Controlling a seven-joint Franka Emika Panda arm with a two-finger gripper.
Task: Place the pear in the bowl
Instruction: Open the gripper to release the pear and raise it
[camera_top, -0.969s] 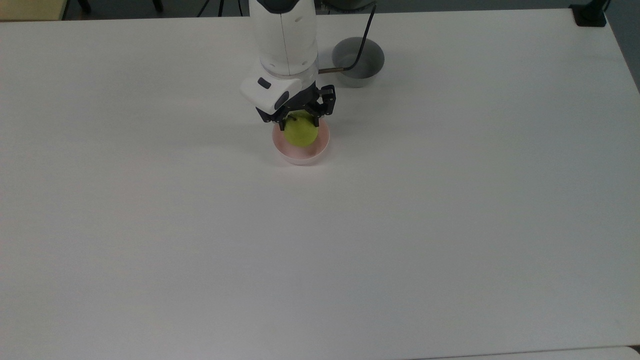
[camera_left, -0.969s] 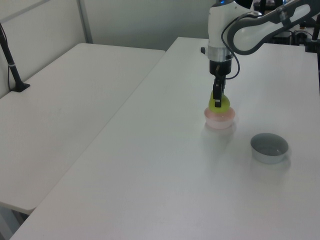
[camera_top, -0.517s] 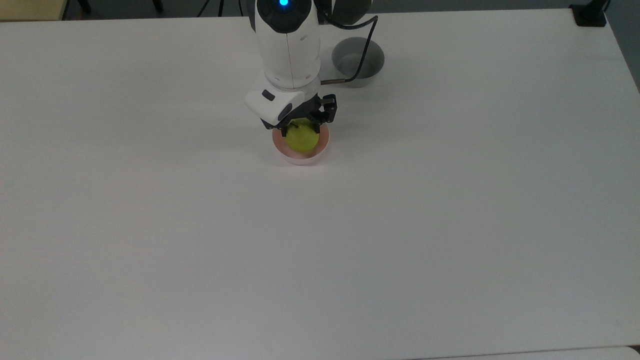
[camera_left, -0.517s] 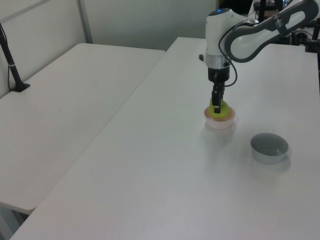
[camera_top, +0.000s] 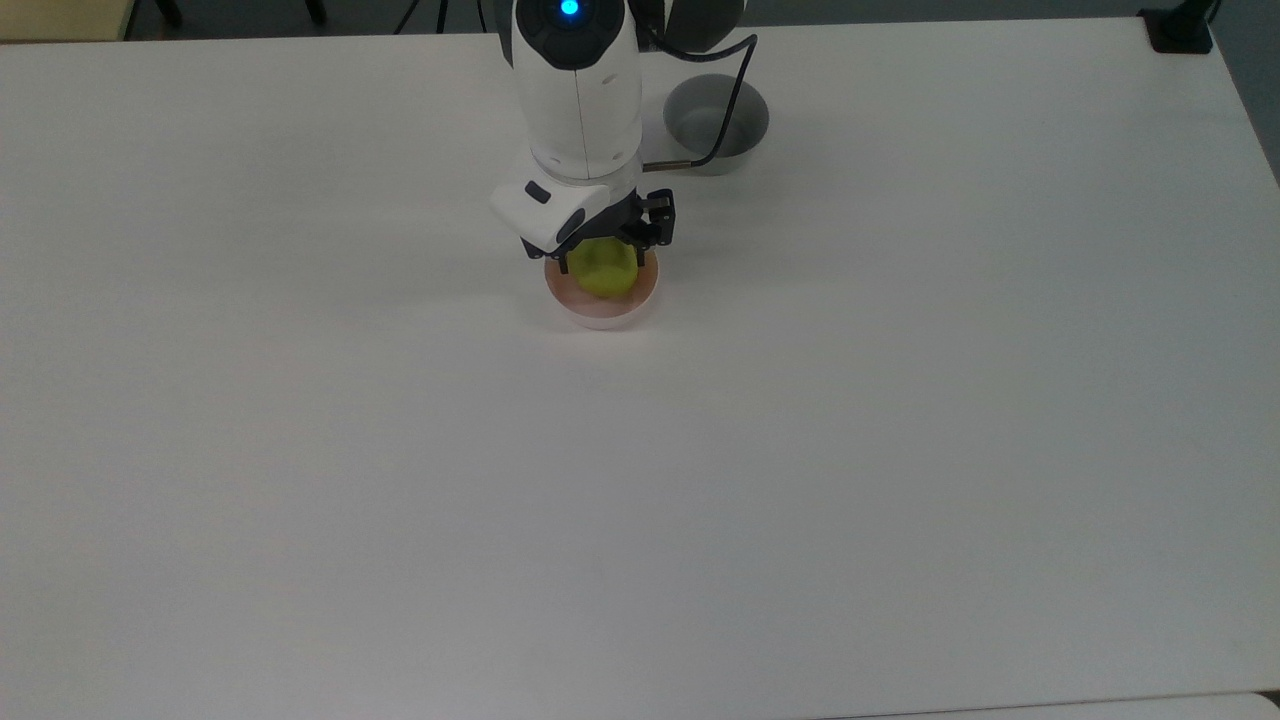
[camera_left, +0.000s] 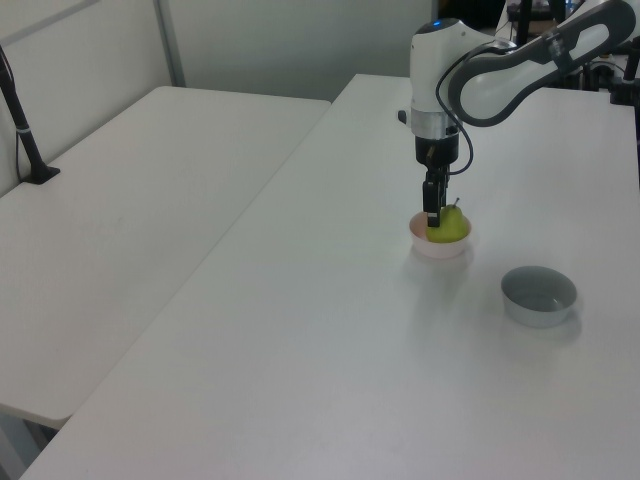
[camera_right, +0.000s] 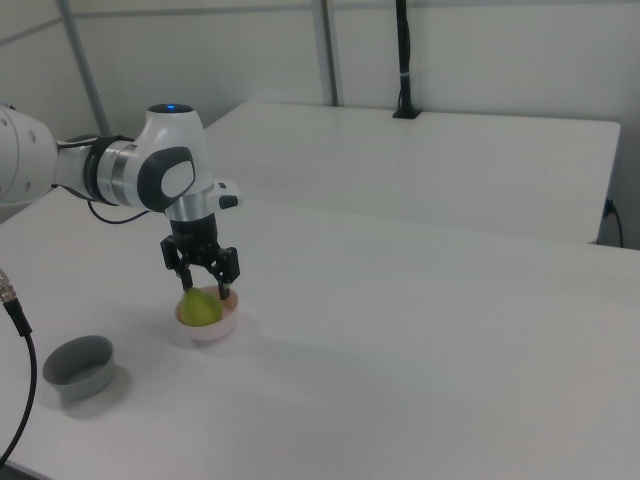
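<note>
Pear (camera_top: 601, 270) dropped lower vs 1 s ago, now sits down inside pink bowl (camera_top: 603, 311), upper-centre of top view; was riding above rim.

Gripper (camera_top: 604, 251) just above pear, fingers spread apart either side of it, not clamping; judging by right view, released.

Grey bowl (camera_top: 717, 115) well apart, upper right of pink one in top view, unused.

Placement looks done; retreat upward next, prob.
</note>
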